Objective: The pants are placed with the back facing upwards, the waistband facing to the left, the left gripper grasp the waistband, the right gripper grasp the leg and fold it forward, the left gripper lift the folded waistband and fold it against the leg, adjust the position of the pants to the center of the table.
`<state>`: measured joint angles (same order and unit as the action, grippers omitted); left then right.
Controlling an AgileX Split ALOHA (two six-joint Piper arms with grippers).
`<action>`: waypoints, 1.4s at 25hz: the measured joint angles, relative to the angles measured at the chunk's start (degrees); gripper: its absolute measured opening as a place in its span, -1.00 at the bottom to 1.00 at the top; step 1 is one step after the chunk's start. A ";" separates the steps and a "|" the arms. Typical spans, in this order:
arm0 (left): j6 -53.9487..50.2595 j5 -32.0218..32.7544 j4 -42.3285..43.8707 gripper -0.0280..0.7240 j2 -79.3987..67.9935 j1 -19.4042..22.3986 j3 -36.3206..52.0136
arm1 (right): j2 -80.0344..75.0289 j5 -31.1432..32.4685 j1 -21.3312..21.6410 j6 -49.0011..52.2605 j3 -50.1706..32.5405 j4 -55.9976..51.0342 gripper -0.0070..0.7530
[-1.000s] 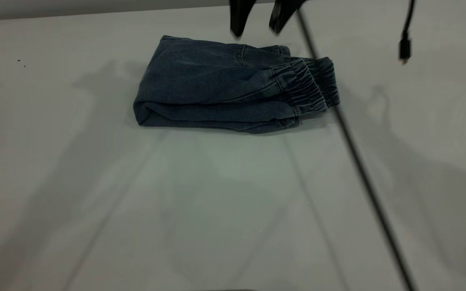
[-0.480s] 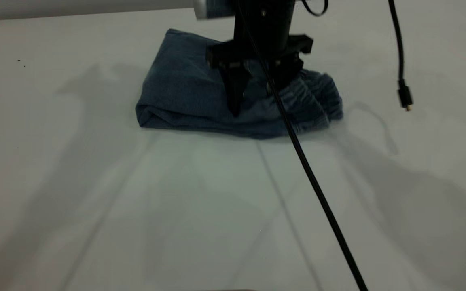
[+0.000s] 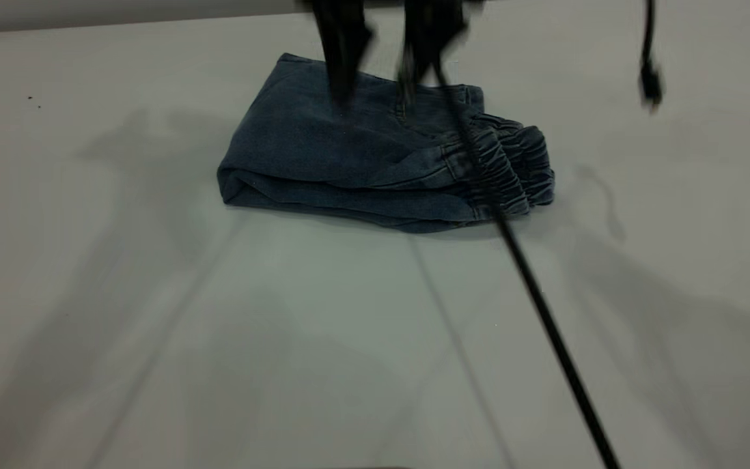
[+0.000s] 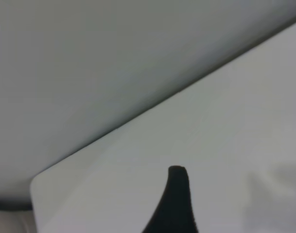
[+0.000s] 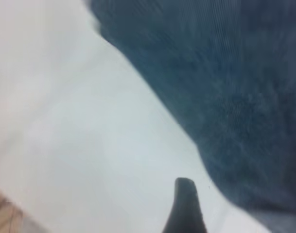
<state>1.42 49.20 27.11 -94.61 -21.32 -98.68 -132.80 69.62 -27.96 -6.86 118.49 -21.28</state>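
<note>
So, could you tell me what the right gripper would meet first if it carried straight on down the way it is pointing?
Most likely the pants: the right gripper hangs open, fingers pointing down over their folded top, well short of the waistband. Its height above the denim is unclear.

**No readable text**

No words, labels, brand marks, numbers or signs can be read in any view. The folded pants point(image 3: 375, 163) show plain denim with no legible tag or print, and the table point(image 3: 153, 326) bears no markings.
</note>
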 joint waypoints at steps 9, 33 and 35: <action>0.80 17.95 -1.65 0.65 17.15 0.00 0.61 | 34.35 1.31 0.00 -0.37 -10.47 5.62 0.25; -4.45 17.65 -30.28 0.65 67.27 0.00 58.66 | 118.42 -6.64 0.00 16.31 -88.77 18.43 0.25; -4.51 17.65 -29.73 0.65 71.21 0.00 61.74 | 121.30 -5.72 0.00 16.31 -90.97 17.38 0.25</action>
<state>-3.09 66.85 -2.62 -23.39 -21.32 -36.94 -11.50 63.90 -27.96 9.46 27.53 -3.89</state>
